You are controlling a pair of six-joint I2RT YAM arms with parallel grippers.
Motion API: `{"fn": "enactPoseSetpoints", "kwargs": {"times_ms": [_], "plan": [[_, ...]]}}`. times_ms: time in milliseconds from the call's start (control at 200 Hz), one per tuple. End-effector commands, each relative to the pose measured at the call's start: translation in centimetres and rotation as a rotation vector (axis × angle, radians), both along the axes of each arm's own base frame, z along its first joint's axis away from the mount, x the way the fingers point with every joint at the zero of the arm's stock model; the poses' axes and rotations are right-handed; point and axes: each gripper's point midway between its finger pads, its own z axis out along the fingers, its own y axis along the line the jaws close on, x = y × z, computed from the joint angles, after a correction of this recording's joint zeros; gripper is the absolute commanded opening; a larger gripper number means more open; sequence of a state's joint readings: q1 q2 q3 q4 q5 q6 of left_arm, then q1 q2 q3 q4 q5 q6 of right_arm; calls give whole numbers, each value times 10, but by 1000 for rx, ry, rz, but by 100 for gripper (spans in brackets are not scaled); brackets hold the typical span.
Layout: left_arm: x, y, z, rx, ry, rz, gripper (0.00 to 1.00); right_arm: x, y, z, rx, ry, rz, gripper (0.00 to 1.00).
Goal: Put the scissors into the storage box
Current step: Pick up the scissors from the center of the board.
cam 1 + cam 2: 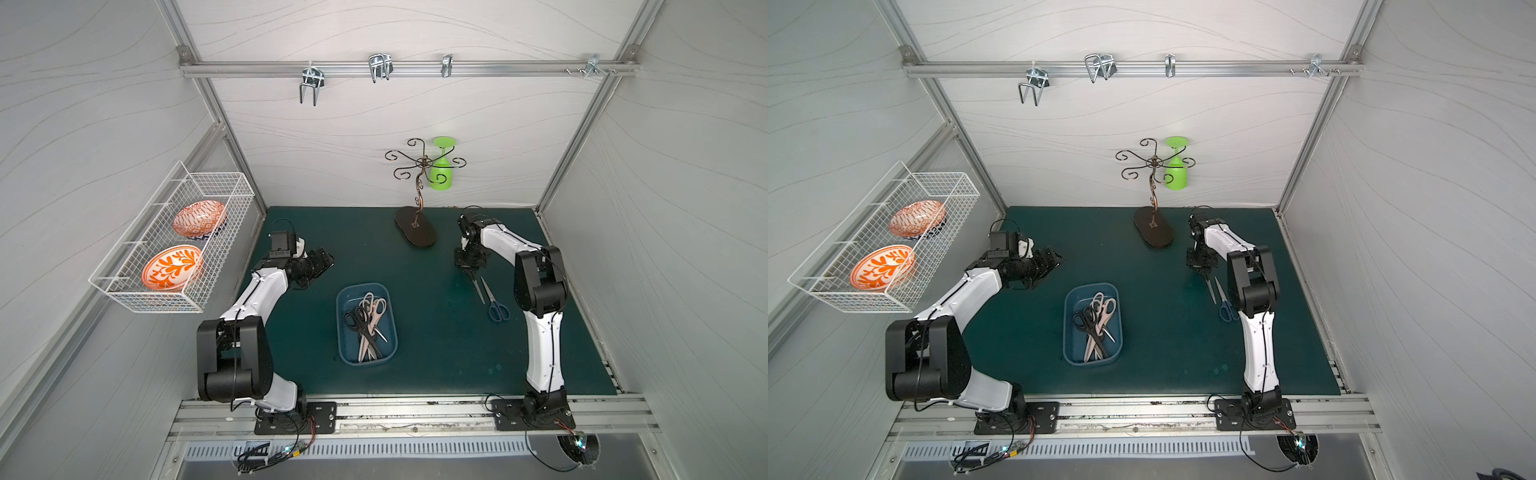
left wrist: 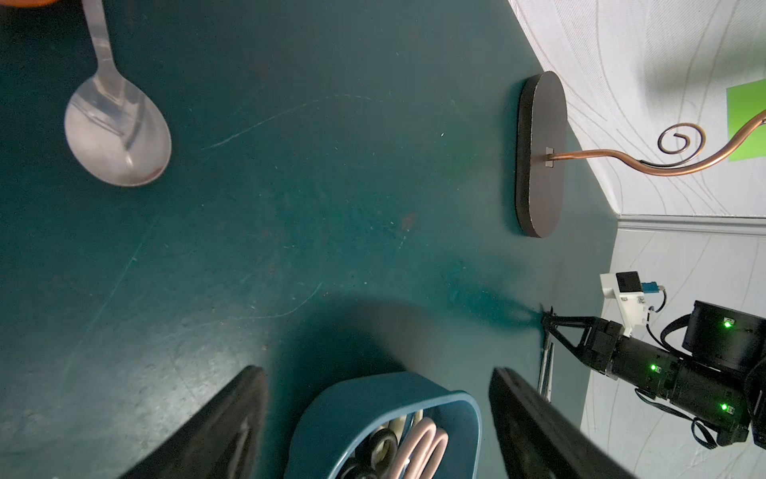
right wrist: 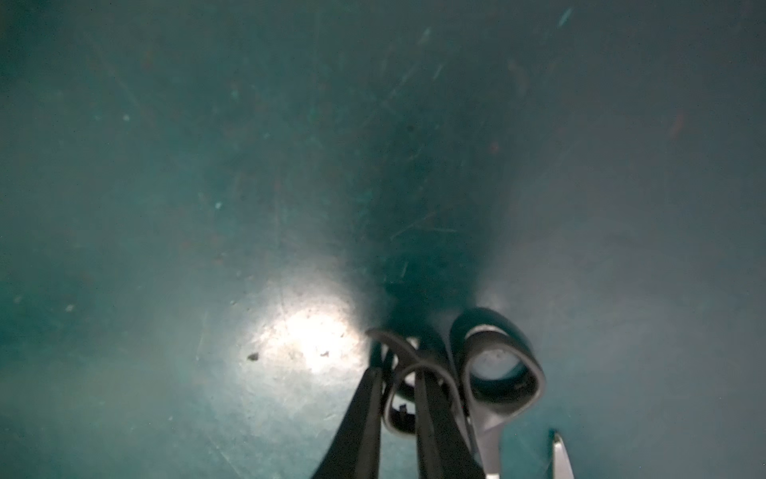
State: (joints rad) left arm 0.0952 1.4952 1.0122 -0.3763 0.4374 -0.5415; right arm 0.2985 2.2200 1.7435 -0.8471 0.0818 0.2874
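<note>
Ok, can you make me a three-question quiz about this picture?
1. Where are the blue-handled steel scissors? A) inside the dark blue plastic storage box B) on the dark green mat C) in the white wire basket
2. How many orange-and-white patterned bowls are in that basket? A) two B) one C) four
3. The left pincer is: A) shut tight B) holding scissors C) open

1 B: they lie on the mat, outside the box. 2 A: two show through the wires. 3 C: its jaws stand wide apart.
</note>
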Motion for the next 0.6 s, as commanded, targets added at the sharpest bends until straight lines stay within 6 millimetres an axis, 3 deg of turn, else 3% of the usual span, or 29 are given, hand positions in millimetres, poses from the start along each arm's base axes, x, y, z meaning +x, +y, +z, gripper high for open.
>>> {"fn": "enactPoseSetpoints", "kwargs": {"times_ms": [0,95,190,400,595], "plan": [[6,0,1,21,-15,-14,89,-9,-5,-25,-19,67,4,20],[6,0,1,22,-14,-14,89,-11,-6,-28,-26,77,1,19],[5,0,0,21,-11,-15,89,-11,-7,-29,-29,82,5,8],[5,1,0,26,-9,-14,89,-10,-6,-25,-26,76,13,0],[6,3,-1,38,-5,-12,89,-8,12,7,35,37,25,0]]}}
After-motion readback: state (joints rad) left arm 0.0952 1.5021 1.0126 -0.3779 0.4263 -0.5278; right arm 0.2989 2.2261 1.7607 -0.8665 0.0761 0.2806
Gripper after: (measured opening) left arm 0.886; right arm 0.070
